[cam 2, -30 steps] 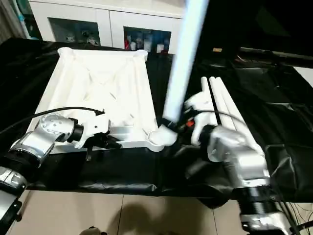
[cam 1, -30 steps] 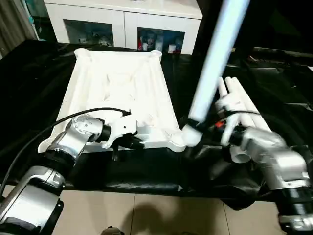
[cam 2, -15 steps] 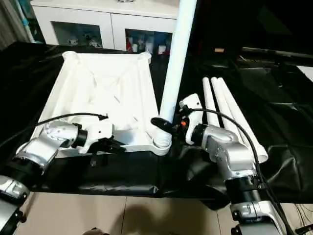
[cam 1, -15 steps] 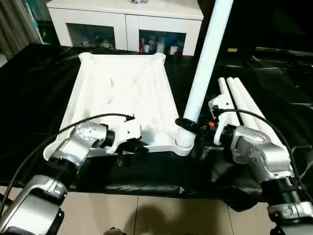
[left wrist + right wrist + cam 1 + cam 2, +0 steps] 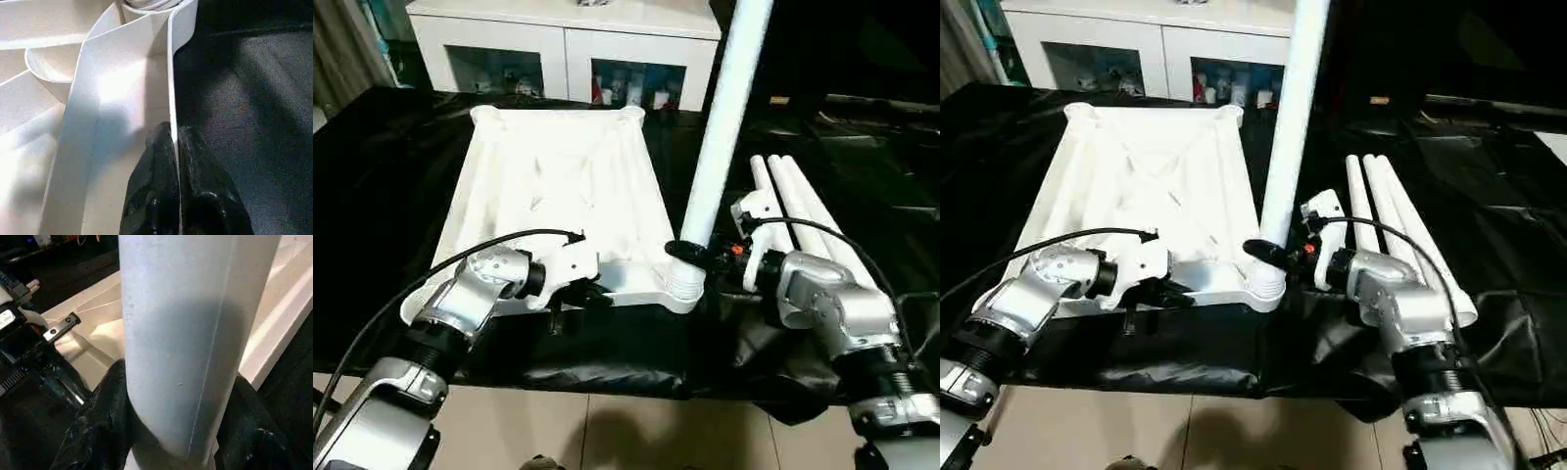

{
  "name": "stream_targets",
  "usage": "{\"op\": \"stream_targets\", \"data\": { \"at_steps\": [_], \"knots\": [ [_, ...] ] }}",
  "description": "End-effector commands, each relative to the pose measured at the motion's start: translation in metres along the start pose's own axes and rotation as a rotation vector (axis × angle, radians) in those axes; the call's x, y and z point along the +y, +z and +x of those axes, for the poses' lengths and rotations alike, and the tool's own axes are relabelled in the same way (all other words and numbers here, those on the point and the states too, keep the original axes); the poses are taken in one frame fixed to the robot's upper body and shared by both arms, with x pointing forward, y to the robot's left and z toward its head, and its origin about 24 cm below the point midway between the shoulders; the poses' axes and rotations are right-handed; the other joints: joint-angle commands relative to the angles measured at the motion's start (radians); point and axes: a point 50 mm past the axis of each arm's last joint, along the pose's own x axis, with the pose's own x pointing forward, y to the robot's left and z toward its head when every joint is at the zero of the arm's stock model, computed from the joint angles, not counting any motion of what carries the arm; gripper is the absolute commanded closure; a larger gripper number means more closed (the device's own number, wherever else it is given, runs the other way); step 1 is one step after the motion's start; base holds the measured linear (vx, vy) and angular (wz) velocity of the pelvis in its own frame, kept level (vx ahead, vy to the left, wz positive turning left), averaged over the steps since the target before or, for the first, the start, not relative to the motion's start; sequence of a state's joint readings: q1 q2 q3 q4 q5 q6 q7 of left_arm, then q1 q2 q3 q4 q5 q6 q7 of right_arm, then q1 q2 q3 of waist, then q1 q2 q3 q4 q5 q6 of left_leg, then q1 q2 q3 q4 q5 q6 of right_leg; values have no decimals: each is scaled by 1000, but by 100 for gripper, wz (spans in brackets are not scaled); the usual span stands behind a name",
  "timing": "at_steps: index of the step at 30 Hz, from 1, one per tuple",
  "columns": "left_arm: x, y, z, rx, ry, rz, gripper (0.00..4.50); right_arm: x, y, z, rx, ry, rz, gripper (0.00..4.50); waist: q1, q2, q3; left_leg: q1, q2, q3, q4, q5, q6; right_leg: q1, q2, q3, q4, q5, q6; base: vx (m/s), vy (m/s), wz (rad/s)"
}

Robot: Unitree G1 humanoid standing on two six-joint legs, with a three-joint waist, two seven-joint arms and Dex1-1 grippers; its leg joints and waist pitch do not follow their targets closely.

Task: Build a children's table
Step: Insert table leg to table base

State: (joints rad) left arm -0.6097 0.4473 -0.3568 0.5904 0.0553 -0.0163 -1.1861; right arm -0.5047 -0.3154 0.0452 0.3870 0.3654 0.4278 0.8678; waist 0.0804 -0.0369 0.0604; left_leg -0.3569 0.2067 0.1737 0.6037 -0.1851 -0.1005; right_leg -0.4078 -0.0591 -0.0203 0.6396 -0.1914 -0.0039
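White leg going into the corner socket

White plastic everywhere: our tabletop (image 5: 558, 186) lies underside-up on the black-covered surface (image 5: 372, 196). Our right pincer (image 5: 1273, 257) clasps the upright leg (image 5: 720, 127) at its foot, right at the near corner socket (image 5: 683, 284). Our left pincer (image 5: 175, 161), pressed together, pinches the top's near rim. We'd keep that leg plumb, push straight down and brace the rim. Three spare legs (image 5: 803, 211) lie beside.

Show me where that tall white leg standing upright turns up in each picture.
Left eye view: upright leg, right of centre, foot in the tabletop's near right corner socket.
Right eye view: centre.
Left wrist view: not in it.
Right wrist view: centre.
Shared landmark: the white tabletop.
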Motion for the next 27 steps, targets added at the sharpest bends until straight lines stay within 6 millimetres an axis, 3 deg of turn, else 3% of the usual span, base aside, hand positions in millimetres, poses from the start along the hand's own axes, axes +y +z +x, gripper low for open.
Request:
{"op": "stream_targets", "data": {
  "at_steps": [1, 8, 11, 15, 18, 23, 27],
  "knots": [
    [-6, 7, 9, -62, -28, 8, 450, -5, -13, -4, 30, -44, 41, 265, -8, -9, -62, 3, 13, 4, -71, -184, 13, 45, -59, 33, -88, -260, -177, 0, 0, 0],
    [-6, 7, 7, -81, -2, -9, 450, -5, -38, -16, 0, -89, 129, 265, -10, -6, -65, 3, 15, 4, -74, -170, 23, 45, -56, 32, -86, -201, -188, 0, 0, 0],
    [-4, 7, 6, -84, 20, -13, 450, -6, -48, -22, -39, -151, 164, 266, -9, 7, -65, 8, 15, 4, -76, -195, 18, 43, -57, 32, -89, -204, -197, 0, 0, 0],
    [-2, 7, 5, -85, 31, -10, 450, -5, -52, -23, -50, -167, 170, 266, -11, 7, -64, 10, 15, 2, -80, -229, 7, 43, -56, 32, -94, -234, -194, 0, 0, 0],
    [0, 7, 3, -83, 39, -11, 450, 1, -56, -23, -47, -174, 136, 266, -9, 16, -63, 12, 16, 1, -81, -251, -1, 42, -56, 33, -98, -249, -186, 0, 0, 0],
    [1, 7, 3, -73, 44, -8, 450, 10, -58, -23, -8, -134, 84, 266, -10, 10, -61, 7, 15, 0, -85, -241, 3, 45, -55, 33, -98, -233, -179, 0, 0, 0],
    [2, 9, 4, -75, 50, -10, 450, 15, -55, -23, -13, -113, 75, 266, -9, 7, -56, 9, 16, -1, -88, -269, 4, 39, -58, 35, -106, -316, -158, 0, 0, 0]
  ]
}}
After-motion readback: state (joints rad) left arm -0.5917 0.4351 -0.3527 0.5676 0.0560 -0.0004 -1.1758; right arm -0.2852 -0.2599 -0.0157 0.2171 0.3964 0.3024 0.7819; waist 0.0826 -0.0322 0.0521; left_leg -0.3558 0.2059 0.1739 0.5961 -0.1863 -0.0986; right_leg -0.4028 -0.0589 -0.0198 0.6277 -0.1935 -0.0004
